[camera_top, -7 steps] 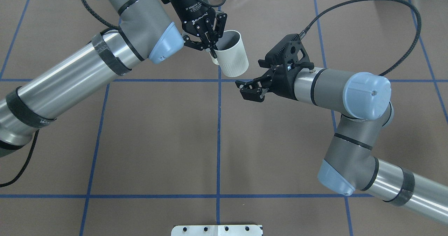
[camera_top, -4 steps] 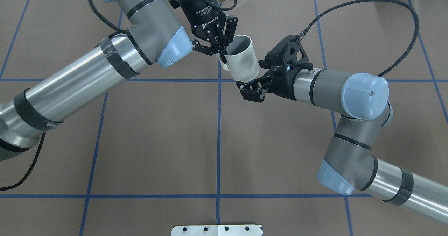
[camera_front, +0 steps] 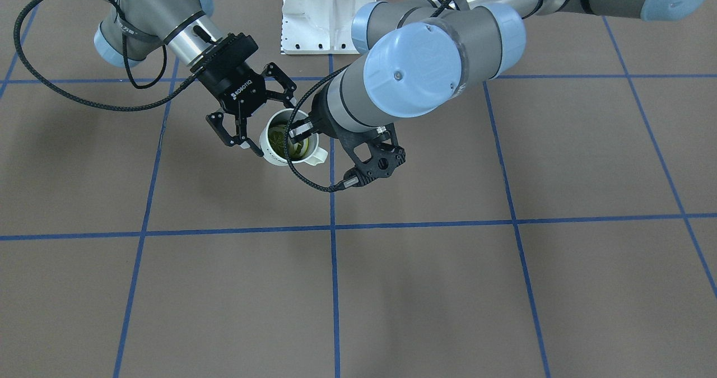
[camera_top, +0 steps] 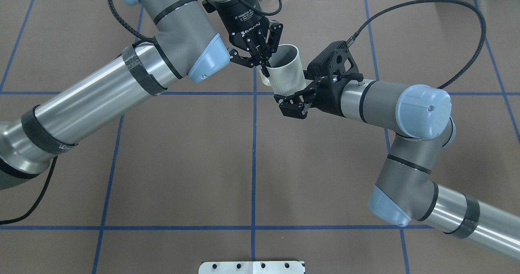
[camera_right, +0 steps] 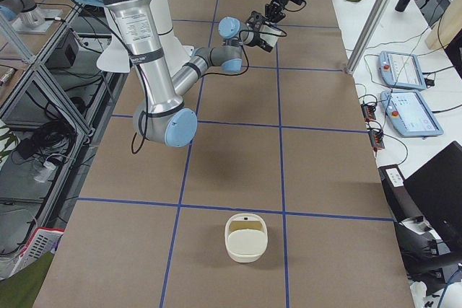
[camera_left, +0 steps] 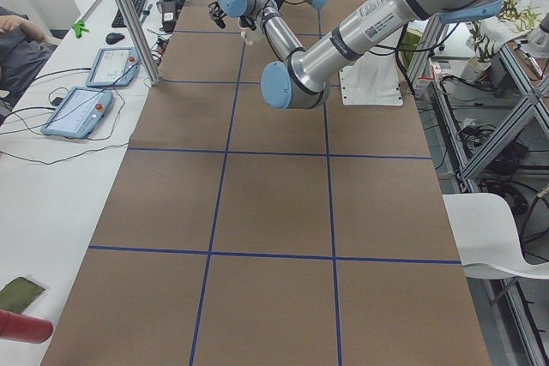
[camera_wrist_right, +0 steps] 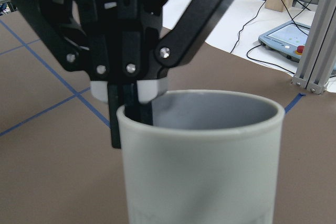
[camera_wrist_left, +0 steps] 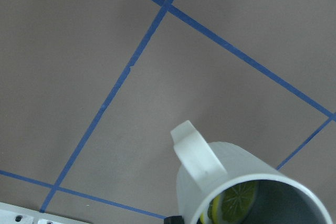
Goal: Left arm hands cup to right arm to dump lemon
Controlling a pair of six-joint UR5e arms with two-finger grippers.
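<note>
Two hands meet at the cup (camera_top: 286, 77), which hangs mouth-up over the counter (camera_top: 183, 164) in the upper middle of the overhead frame. It is just right of a crossing of the blue tape lines (camera_top: 254, 164). The left hand (camera_top: 265, 65) comes in from the upper left there and is clenched on the cup's rim beside the handle, one finger inside the mouth and one outside. The right hand (camera_front: 260, 117) is spread wide, its fingers straddling the cup's lower wall; whether they touch it cannot be told. The lemon (camera_wrist_left: 236, 200) lies inside the cup, on the handle side.

The counter's far edge runs along the top of the overhead frame, close behind the left hand. A broad stretch of brown counter lies between the cup and the white mount plate (camera_top: 252, 267) at the bottom edge. In the exterior right view a cream container (camera_right: 246, 237) sits at lower middle, well apart from both arms. The counter's long edge runs down the right side of that frame.
</note>
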